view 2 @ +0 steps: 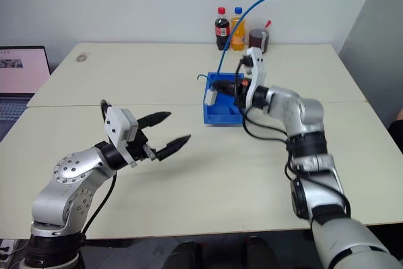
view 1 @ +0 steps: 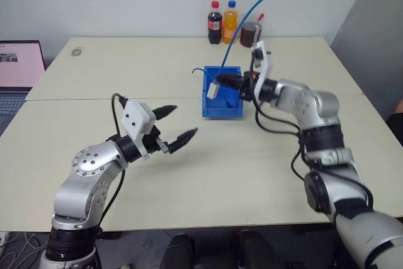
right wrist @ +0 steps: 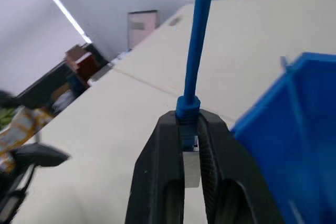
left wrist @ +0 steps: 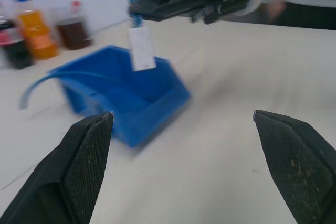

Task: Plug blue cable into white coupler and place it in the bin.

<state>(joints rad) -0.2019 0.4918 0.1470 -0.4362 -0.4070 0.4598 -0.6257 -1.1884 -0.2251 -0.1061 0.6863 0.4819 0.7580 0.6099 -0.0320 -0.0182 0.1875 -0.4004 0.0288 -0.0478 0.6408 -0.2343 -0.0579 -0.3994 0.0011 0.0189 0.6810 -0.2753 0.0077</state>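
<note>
The blue bin (view 1: pixel 223 102) stands on the table's middle, right of centre. Over its left part my right gripper (view 1: pixel 220 80) is shut on the blue cable (view 1: pixel 252 14) at its plug end. The white coupler (view 1: pixel 213 89) hangs from that plug just below the fingers (right wrist: pixel 160 150), above the bin (left wrist: pixel 131 98). From the grip the cable arcs up and to the right. A further blue stretch curls out past the bin's left rear corner. My left gripper (view 1: pixel 185 120) is open and holds nothing, low over the table, left of and nearer than the bin.
A cola bottle (view 1: pixel 215 23), an orange soda bottle (view 1: pixel 230 22) and a dark jar (view 1: pixel 250 33) stand at the table's far edge behind the bin. A laptop (view 1: pixel 19 70) sits at the far left. A seam (view 1: pixel 94 99) runs across the tabletop.
</note>
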